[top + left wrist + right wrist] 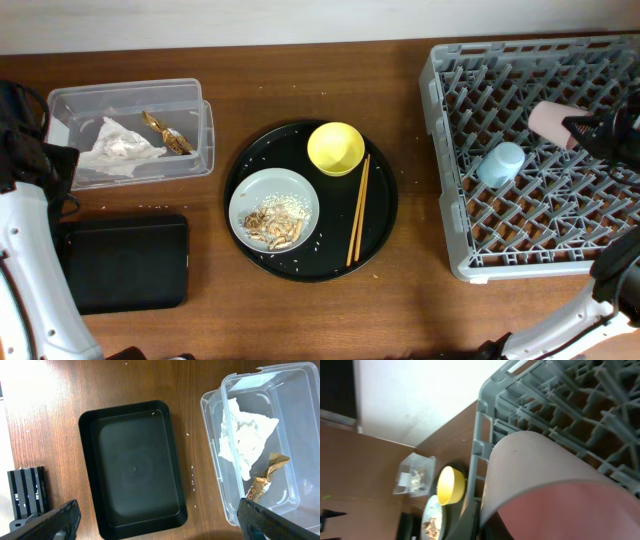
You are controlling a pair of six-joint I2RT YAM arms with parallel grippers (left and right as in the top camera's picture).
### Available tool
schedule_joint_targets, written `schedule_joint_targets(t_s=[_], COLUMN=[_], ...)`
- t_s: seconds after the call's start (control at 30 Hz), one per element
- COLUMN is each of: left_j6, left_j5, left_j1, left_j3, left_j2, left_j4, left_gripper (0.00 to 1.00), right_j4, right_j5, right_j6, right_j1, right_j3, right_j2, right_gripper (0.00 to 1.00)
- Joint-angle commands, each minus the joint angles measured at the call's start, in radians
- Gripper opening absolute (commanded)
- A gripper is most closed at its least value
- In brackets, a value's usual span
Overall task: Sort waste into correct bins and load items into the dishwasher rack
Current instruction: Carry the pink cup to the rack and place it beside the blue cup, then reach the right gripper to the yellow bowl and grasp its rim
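My right tool (588, 128) is clenched on one pink cup (550, 122) over the rack (447, 190), and one blue cup (500, 164) sits among the pegs there. My left tool (159, 507) hangs released, jaws wide, above one flat black tray (132, 467) beside one clear box (292, 380) holding one napkin (245, 440) and one wrapper (267, 472). On the round tray (385, 215) sit one bowl (336, 147), two chopsticks (358, 210) and one plate (250, 195) of scraps (275, 228).

Bright, even light — right wrist view blurred.
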State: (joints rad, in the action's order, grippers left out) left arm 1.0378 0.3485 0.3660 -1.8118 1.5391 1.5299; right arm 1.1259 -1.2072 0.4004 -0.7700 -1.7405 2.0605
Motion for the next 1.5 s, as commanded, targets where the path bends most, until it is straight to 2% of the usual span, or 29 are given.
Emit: schedule_joint_targets(t_s=[0.0,0.23,0.37,0.43,0.57,0.6,0.63,0.73,0.87,0.93,0.97,1.0,1.03,1.07,1.1,1.13,1.17,1.23,1.27,1.3,1.37,1.47], left_j6=[0.009,0.009,0.009,0.009,0.009,0.009,0.009,0.009,0.009,0.009,0.009,0.009,0.009,0.009,0.009,0.009,0.009,0.009,0.009,0.009,0.009,0.009], left_j5=[0.006,0.006,0.006,0.006,0.006,0.006,0.006,0.006,0.006,0.006,0.006,0.006,0.006,0.006,0.006,0.006,0.006,0.006,0.006,0.006,0.006,0.006], left_j1=[0.003,0.003,0.003,0.003,0.003,0.003,0.003,0.003,0.003,0.003,0.003,0.003,0.003,0.003,0.003,0.003,0.003,0.003,0.003,0.003,0.003,0.003], left_j3=[-0.003,-0.003,-0.003,-0.003,-0.003,-0.003,-0.003,-0.003,-0.003,-0.003,-0.003,-0.003,-0.003,-0.003,-0.003,-0.003,-0.003,-0.003,-0.003,-0.003,-0.003,-0.003], left_j2=[-0.007,-0.007,-0.007,-0.007,-0.007,-0.007,-0.007,-0.007,-0.007,-0.007,-0.007,-0.007,-0.007,-0.007,-0.007,-0.007,-0.007,-0.007,-0.007,-0.007,-0.007,-0.007], left_j4=[0.002,0.002,0.002,0.002,0.002,0.002,0.002,0.001,0.001,0.002,0.002,0.001,0.002,0.002,0.002,0.002,0.002,0.002,0.002,0.002,0.002,0.002], left_gripper=[0.99,0.99,0.99,0.99,0.99,0.99,0.99,0.99,0.99,0.99,0.99,0.99,0.99,0.99,0.99,0.99,0.99,0.99,0.99,0.99,0.99,0.99], right_j4=[-0.069,-0.079,-0.035,-0.010,0.023,0.045,0.058,0.063,0.023,0.032,0.053,0.079,0.109,0.140,0.137,0.111,0.059,-0.011,-0.033,-0.083,-0.181,-0.294], right_j5=[-0.091,-0.085,0.212,0.214,0.301,0.311,0.311,0.314,0.322,0.265,0.177,0.106,0.085,0.106,0.134,0.200,0.366,0.820,0.988,1.098,1.177,1.201], right_j6=[0.014,0.013,-0.050,-0.070,-0.174,-0.174,-0.174,-0.295,-0.307,-0.309,-0.309,-0.308,-0.268,-0.225,-0.193,-0.192,-0.247,-0.545,-0.618,-0.623,-0.624,-0.690], right_j1=[0.000,-0.002,-0.006,-0.024,-0.077,-0.088,-0.095,-0.135,-0.131,-0.080,-0.021,0.065,0.174,0.296,0.418,0.531,0.683,0.908,1.013,1.135,1.262,1.323], right_j3=[0.049,0.049,0.046,0.046,0.046,0.046,0.046,0.046,0.039,0.039,0.039,0.039,0.039,0.039,0.040,0.040,0.040,0.040,0.040,0.040,0.040,0.040], right_j2=[0.040,0.153,0.149,0.127,0.031,-0.002,-0.024,-0.148,-0.363,-0.448,-0.488,-0.513,-0.519,-0.513,-0.502,-0.488,-0.463,-0.403,-0.361,-0.291,-0.171,-0.038], right_gripper=[0.04,0.04,0.04,0.04,0.04,0.09,0.09,0.07,0.06,0.06,0.19,0.46,0.98,0.99,0.93,0.82,0.57,0.55,0.55,0.56,0.64,0.67])
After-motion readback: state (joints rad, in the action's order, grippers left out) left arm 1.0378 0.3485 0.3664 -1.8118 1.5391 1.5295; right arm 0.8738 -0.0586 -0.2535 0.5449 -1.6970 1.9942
